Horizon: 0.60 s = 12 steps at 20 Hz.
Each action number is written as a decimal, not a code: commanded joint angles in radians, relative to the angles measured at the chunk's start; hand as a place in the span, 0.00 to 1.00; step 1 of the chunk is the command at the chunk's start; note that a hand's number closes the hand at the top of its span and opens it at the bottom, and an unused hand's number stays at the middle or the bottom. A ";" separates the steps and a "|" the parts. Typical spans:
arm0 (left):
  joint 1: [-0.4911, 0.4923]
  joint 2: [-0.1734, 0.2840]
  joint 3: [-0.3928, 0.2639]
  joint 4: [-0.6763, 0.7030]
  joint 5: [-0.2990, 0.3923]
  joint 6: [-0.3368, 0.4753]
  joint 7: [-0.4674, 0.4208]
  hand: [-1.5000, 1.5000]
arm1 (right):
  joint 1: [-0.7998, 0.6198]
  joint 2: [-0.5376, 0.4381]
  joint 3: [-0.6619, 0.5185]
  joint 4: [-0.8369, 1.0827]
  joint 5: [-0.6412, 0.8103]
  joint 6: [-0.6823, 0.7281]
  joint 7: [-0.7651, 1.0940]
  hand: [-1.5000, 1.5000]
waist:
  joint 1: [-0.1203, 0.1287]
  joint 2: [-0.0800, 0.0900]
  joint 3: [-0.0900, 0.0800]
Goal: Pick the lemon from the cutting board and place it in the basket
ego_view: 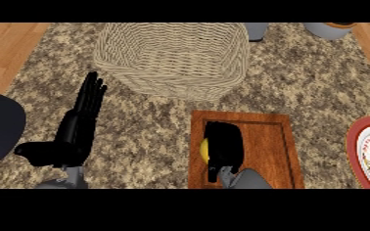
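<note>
The right hand (pixel 222 144) lies on the board (pixel 278 147) in the lower middle of the frame, its grey forearm coming in from the bottom edge. Its black fingers are curled down over the lemon (pixel 204 149), which shows only as a thin yellow sliver at the hand's left side; most of the fruit is hidden under the palm. The lemon sits in the left part of the board, close to its left rim.

The board is dark reddish wood with a raised rim, and lies on the speckled brown worktop (pixel 311 88).

The basket (pixel 123 63), pale woven wicker with nothing visible inside, stands in the upper middle of the frame, just above the board and a little to its left, apart from it.

The left hand (pixel 80 122) shows at the lower left, fingers straight and pointing up the frame, thumb out to the left, touching nothing, well apart from both basket and board.

At the right edge a red-rimmed plate (pixel 356 142) is partly cut off. Along the top right, two grey objects (pixel 325 29) are only partly in view, and what they are cannot be told. Pale wood (pixel 18 44) shows at the upper left corner.
</note>
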 commanded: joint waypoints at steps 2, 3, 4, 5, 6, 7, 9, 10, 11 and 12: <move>-0.044 -0.008 -0.041 0.003 0.003 -0.033 0.007 0.50 | -0.138 0.022 0.130 0.085 -0.061 -0.051 0.088 1.00 | 0.112 0.029 0.007; -0.052 -0.008 -0.038 0.007 0.009 -0.038 0.012 0.50 | -0.159 0.022 0.149 0.111 -0.070 -0.085 0.092 1.00 | 0.115 0.031 0.007; -0.050 -0.015 -0.049 0.002 0.006 -0.037 0.008 0.50 | -0.185 0.022 0.160 0.103 -0.087 -0.102 0.114 1.00 | 0.127 0.027 0.007; -0.061 -0.004 -0.051 0.017 -0.006 -0.044 0.003 0.50 | -0.219 0.022 0.172 0.124 -0.075 -0.110 0.133 1.00 | 0.128 0.029 0.006; -0.066 -0.025 -0.062 0.018 -0.002 -0.037 0.006 0.50 | -0.265 0.022 0.170 0.129 -0.093 -0.112 0.148 1.00 | 0.132 0.028 0.006; -0.067 -0.008 -0.050 0.034 -0.002 -0.045 0.006 0.50 | -0.276 0.022 0.190 0.141 -0.083 -0.159 0.164 1.00 | 0.131 0.028 0.006; -0.081 -0.027 -0.062 0.033 -0.002 -0.036 0.019 0.50 | -0.325 0.022 0.195 0.149 -0.100 -0.212 0.180 1.00 | 0.138 0.028 0.007; -0.091 -0.024 -0.061 0.028 -0.003 -0.039 0.016 0.50 | -0.340 0.023 0.203 0.142 -0.112 -0.242 0.188 1.00 | 0.146 0.027 0.007; -0.090 -0.027 -0.073 0.049 -0.008 -0.045 0.019 0.50 | -0.357 0.023 0.223 0.123 -0.121 -0.284 0.200 1.00 | 0.134 0.024 0.007; -0.097 -0.025 -0.076 0.032 -0.009 -0.044 0.025 0.50 | -0.381 0.023 0.211 0.120 -0.143 -0.300 0.214 1.00 | 0.147 0.022 0.007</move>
